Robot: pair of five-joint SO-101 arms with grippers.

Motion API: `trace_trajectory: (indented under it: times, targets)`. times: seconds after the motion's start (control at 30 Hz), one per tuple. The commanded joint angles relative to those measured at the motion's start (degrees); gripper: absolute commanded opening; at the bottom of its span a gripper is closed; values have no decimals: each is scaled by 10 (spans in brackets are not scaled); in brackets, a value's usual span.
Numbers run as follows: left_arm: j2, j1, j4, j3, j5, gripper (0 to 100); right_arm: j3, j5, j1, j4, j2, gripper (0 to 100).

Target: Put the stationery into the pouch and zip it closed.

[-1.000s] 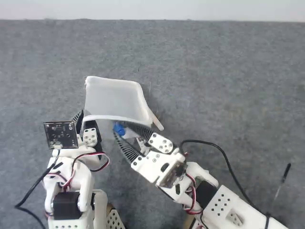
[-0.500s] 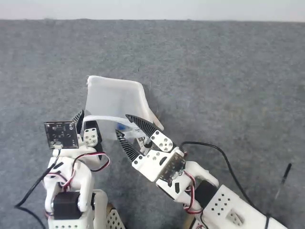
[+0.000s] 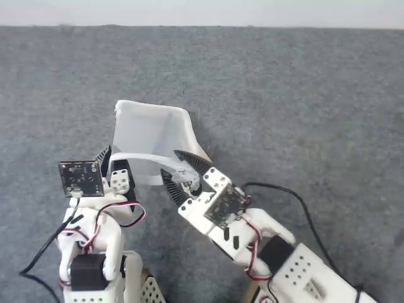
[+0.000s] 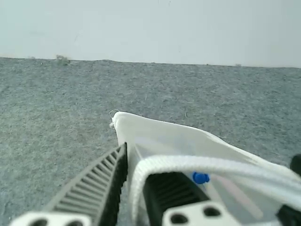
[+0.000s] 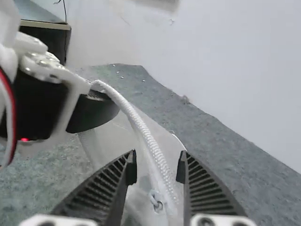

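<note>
A translucent white pouch stands with its mouth held up off the grey table. My left gripper is at the pouch's near left corner, shut on the white zip edge; the black ribbed fingers clamp it in the left wrist view. A small blue item shows inside the pouch. My right gripper is at the pouch's near right side. Its fingers stand a little apart astride the zip edge, close to the metal zip pull.
The two arms crowd the near edge of the table, and a black cable loops from the right arm. Bare grey table stretches behind and to the right of the pouch. A pale wall lies beyond.
The right gripper has moved forward to the pouch's mouth and opened its fingers around the zip edge. The blue item seen in front of the pouch is now inside it. The left arm kept still.
</note>
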Motion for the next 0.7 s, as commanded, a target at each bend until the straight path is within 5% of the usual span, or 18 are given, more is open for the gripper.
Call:
trace_trajectory:
  times: [0.0,0.23,0.67]
  targets:
    - [-12,-4,-12,-35,10,12,-79,-7,29,129,-75,137]
    - [-12,-4,-12,-35,10,12,-119,-3,92,263,-175,136]
    - [-12,-17,-13,-36,10,12,-194,25,95,546,-176,136]
